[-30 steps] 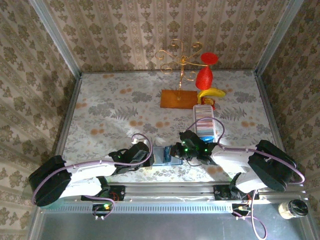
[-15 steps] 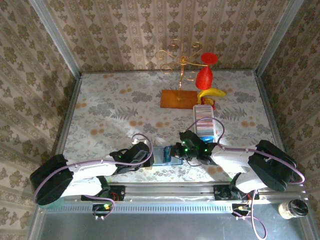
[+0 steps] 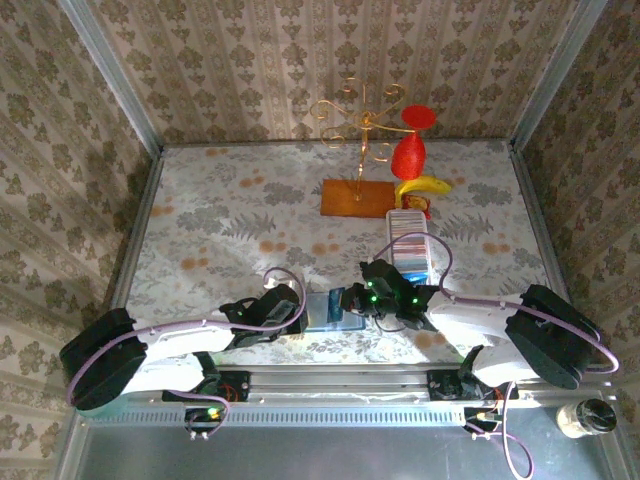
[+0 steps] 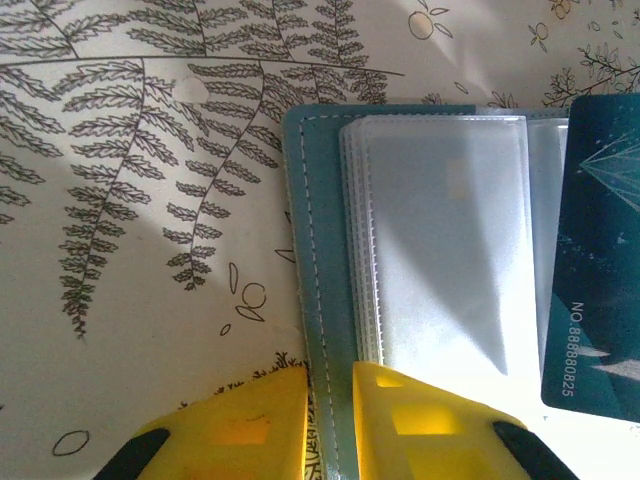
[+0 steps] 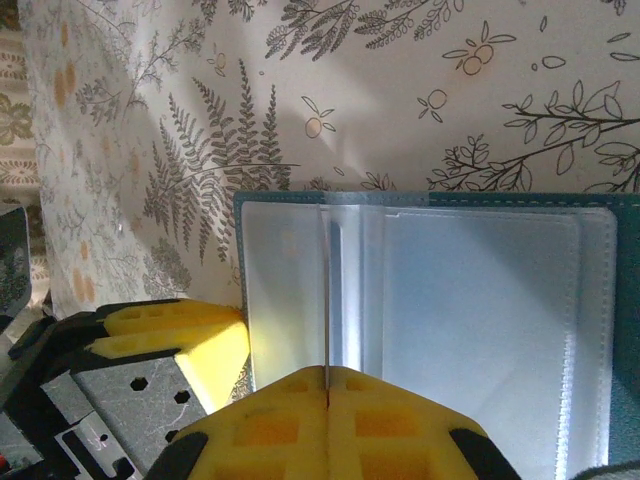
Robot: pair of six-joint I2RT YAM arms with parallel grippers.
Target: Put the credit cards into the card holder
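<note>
**Card poised at the pocket.** A dark teal credit card (image 4: pixel 600 240), its number printed along one edge, hangs over the open card holder (image 3: pixel 328 312). The holder lies flat on the flowered tablecloth (image 3: pixel 220 230), just nearer the arm bases than the white tray (image 3: pixel 410 248) and a little to its left. The right gripper (image 5: pixel 327 385), on the holder's tray side, has its yellow jaws pressed together on the card, which the right wrist view shows edge-on as a thin line. The left gripper (image 4: pixel 330 385), on the side away from the tray, nips the stitched edge of the teal cover.

The likely trouble is at the pocket mouths. The clear sleeves (image 4: pixel 445 240) lie stacked and flat, so the card's edge may skate over the top one or catch between two instead of entering. A card pinched at one end may also twist if it meets resistance. The left hold is narrow, and if the cover slips free, the holder would probably slide under the push.

The holder looks like soft teal leatherette with pale stitching, opened like a book. Its glossy pockets appear empty.
</note>
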